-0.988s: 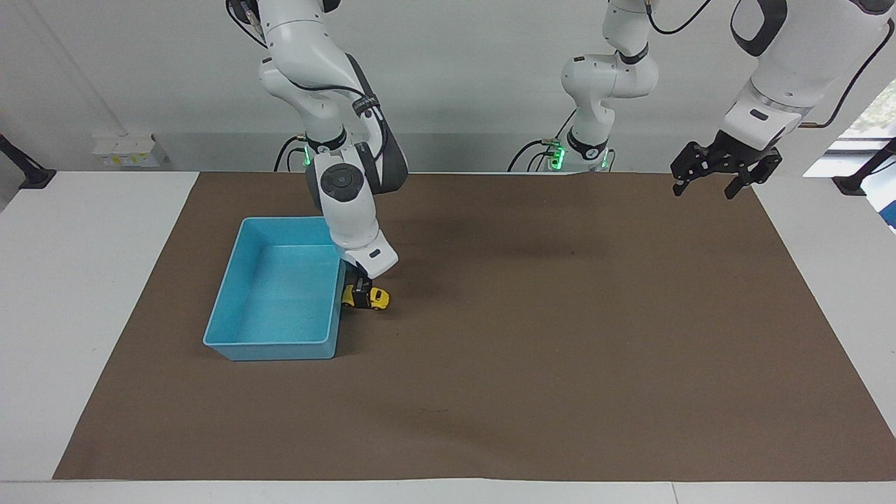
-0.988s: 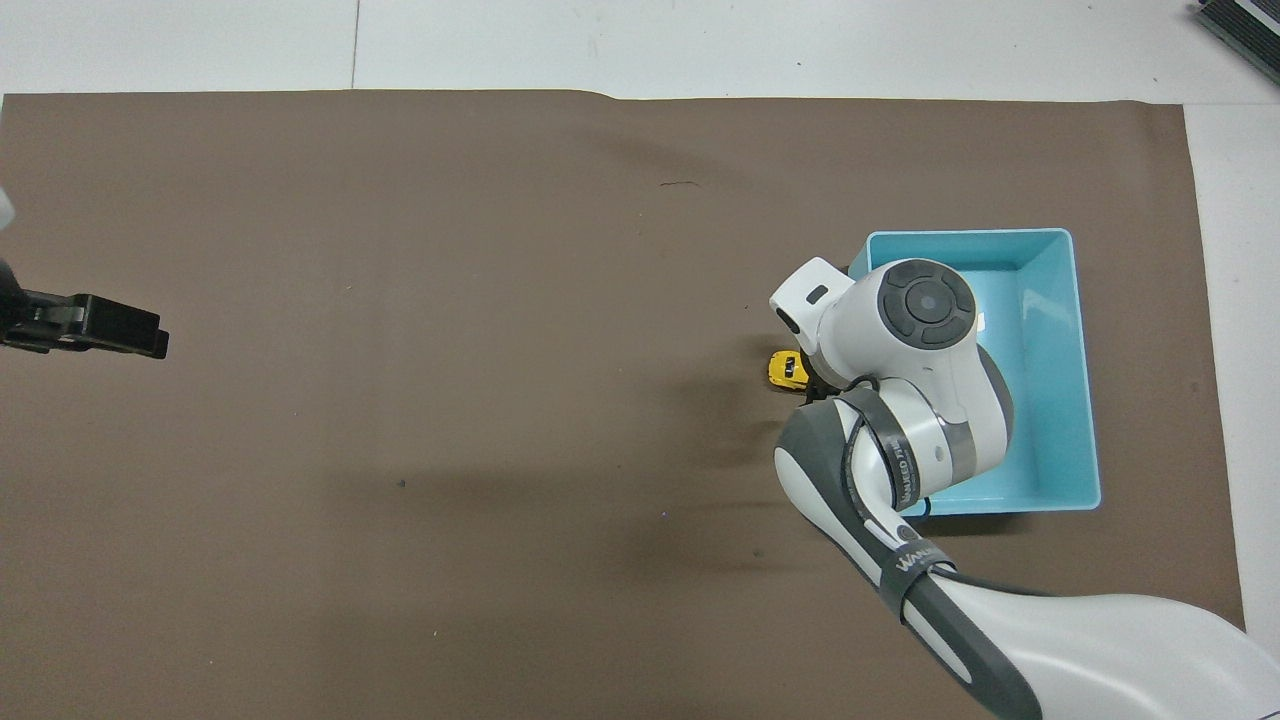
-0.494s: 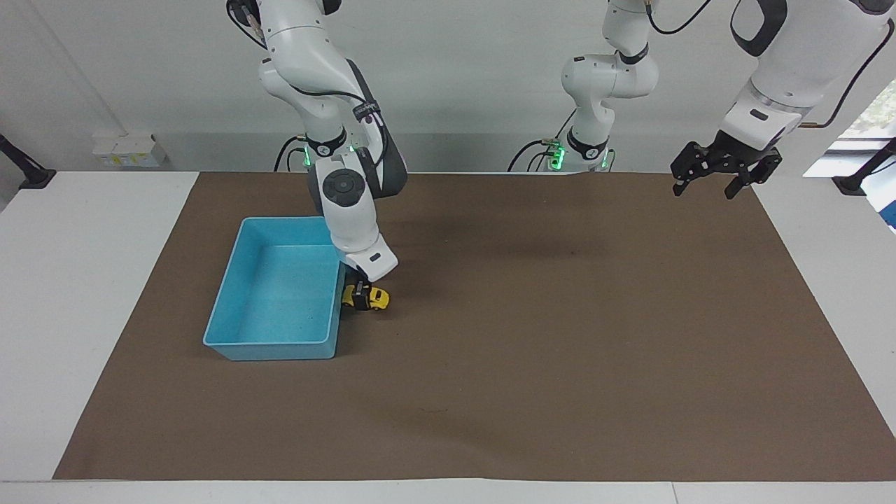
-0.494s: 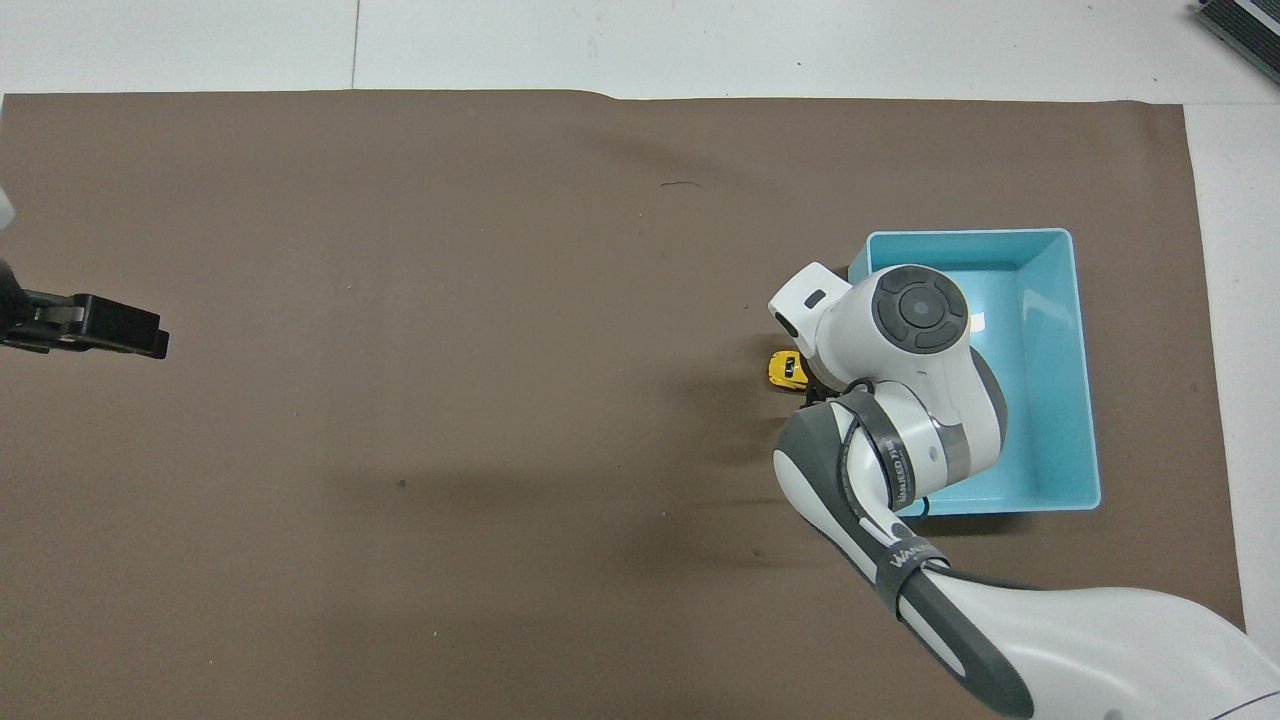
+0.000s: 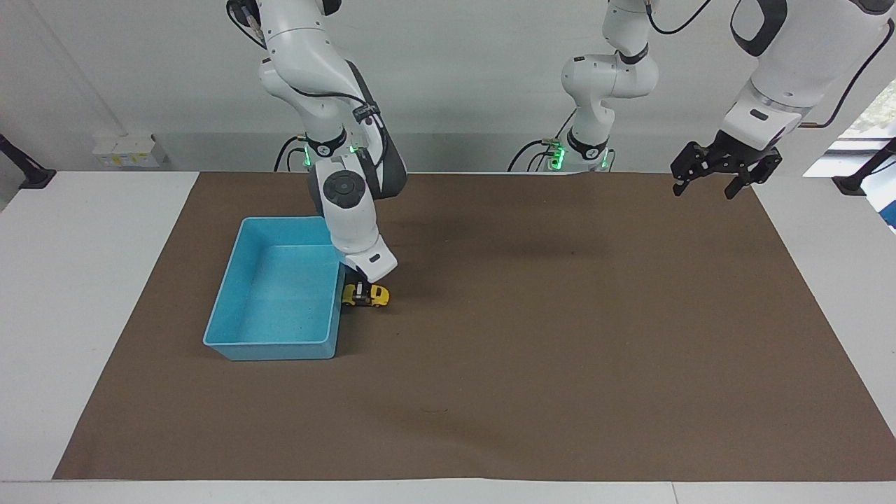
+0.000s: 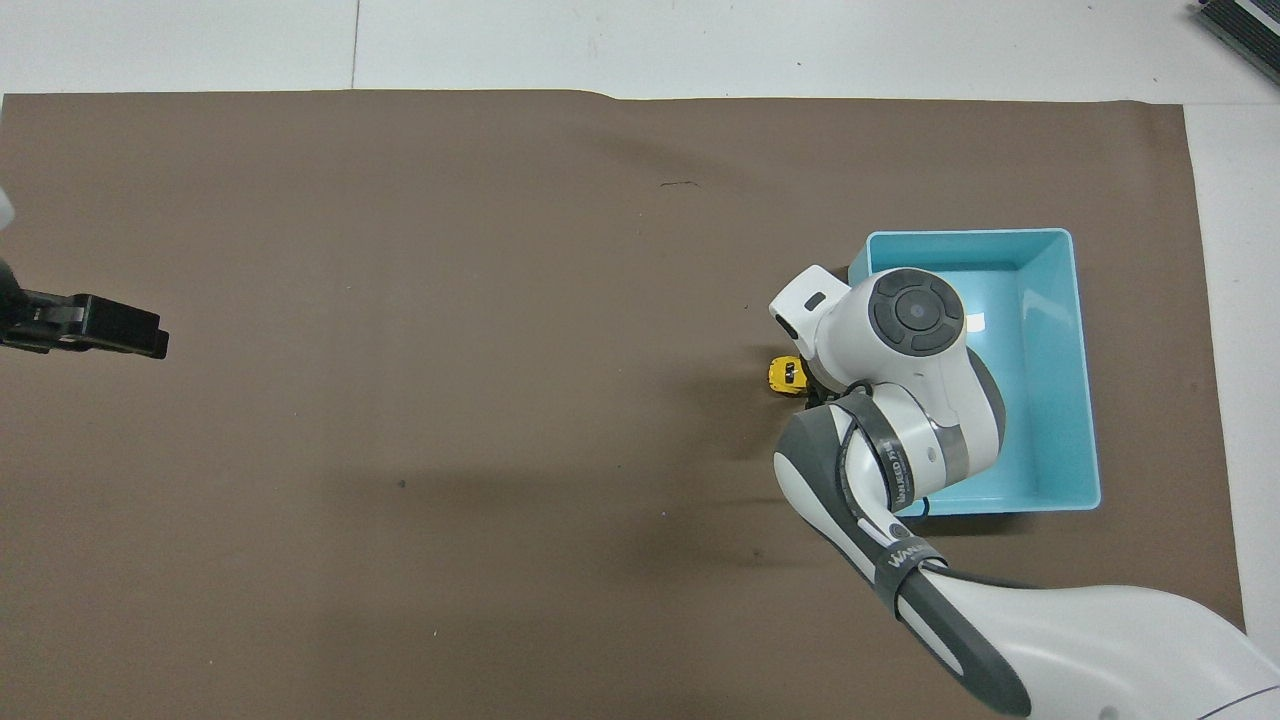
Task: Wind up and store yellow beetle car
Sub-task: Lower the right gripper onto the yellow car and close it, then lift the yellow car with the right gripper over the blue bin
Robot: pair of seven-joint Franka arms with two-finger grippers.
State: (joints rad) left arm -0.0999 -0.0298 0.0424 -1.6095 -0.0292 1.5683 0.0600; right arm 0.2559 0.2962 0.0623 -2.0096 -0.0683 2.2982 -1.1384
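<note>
The tiny yellow beetle car is on the brown mat right beside the light blue bin, on the bin's side toward the left arm's end. My right gripper comes straight down on the car, its fingers closed across the car's body. In the overhead view only the car's nose shows from under the right wrist, next to the bin. My left gripper hangs open and empty in the air over the mat's corner near its base; it also shows in the overhead view.
The brown mat covers most of the white table. The bin has nothing in it. A white power strip lies at the table's edge toward the right arm's end.
The right gripper has moved slightly down, and the car has stayed in place alongside the bin. The left arm has not moved.
</note>
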